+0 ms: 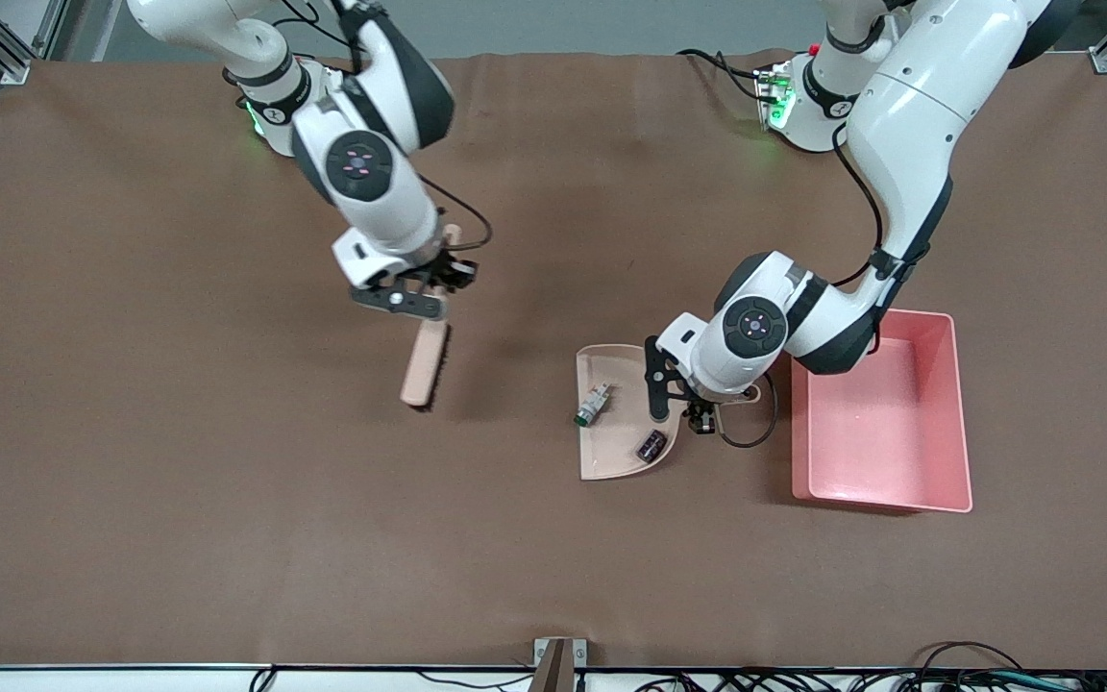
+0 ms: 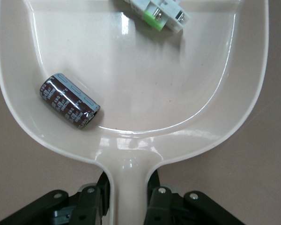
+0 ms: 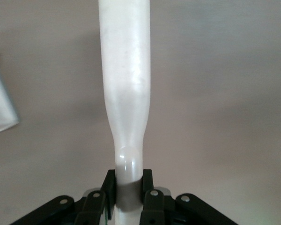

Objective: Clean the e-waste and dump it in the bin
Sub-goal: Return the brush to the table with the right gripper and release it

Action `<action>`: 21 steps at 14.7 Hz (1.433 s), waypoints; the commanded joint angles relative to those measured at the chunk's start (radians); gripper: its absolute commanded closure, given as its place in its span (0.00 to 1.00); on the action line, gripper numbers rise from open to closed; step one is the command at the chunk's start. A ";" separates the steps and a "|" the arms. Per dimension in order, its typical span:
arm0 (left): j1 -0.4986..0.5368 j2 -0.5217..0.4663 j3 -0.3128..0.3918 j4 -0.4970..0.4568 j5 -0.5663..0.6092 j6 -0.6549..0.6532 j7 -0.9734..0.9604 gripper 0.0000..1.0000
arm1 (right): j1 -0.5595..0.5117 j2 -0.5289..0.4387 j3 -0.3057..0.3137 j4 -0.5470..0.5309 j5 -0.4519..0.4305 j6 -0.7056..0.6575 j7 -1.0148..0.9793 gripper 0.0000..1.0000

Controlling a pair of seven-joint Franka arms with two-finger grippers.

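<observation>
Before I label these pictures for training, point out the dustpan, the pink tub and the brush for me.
dustpan (image 1: 614, 461): front view, bare patch on the floor of its pan.
pink tub (image 1: 961, 413): front view, its side wall toward the left arm's end of the table.
brush (image 1: 424, 360): front view, its pinkish back above the bristles.

We see the whitish-grey stubby switch (image 2: 157, 13) cut by the left wrist view's edge. The beige plastic dustpan's (image 1: 611, 452) handle hides under the left arm. The pale peach brush's (image 3: 124, 70) bristles stay hidden there.
</observation>
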 commanded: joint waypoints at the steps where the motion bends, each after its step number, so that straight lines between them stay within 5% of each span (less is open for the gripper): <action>1: -0.013 0.025 -0.001 0.030 0.021 -0.012 -0.019 1.00 | -0.134 -0.132 0.018 -0.171 -0.004 0.042 -0.100 1.00; 8: -0.014 0.036 -0.004 0.020 0.025 0.064 -0.011 1.00 | -0.502 -0.211 0.018 -0.334 -0.005 0.082 -0.540 1.00; 13: -0.027 0.048 -0.019 0.021 0.023 0.140 -0.009 1.00 | -0.586 -0.215 0.017 -0.532 -0.040 0.324 -0.640 1.00; 21: -0.011 0.037 -0.088 0.030 0.014 0.190 -0.008 1.00 | -0.659 -0.102 0.015 -0.558 -0.042 0.505 -0.768 1.00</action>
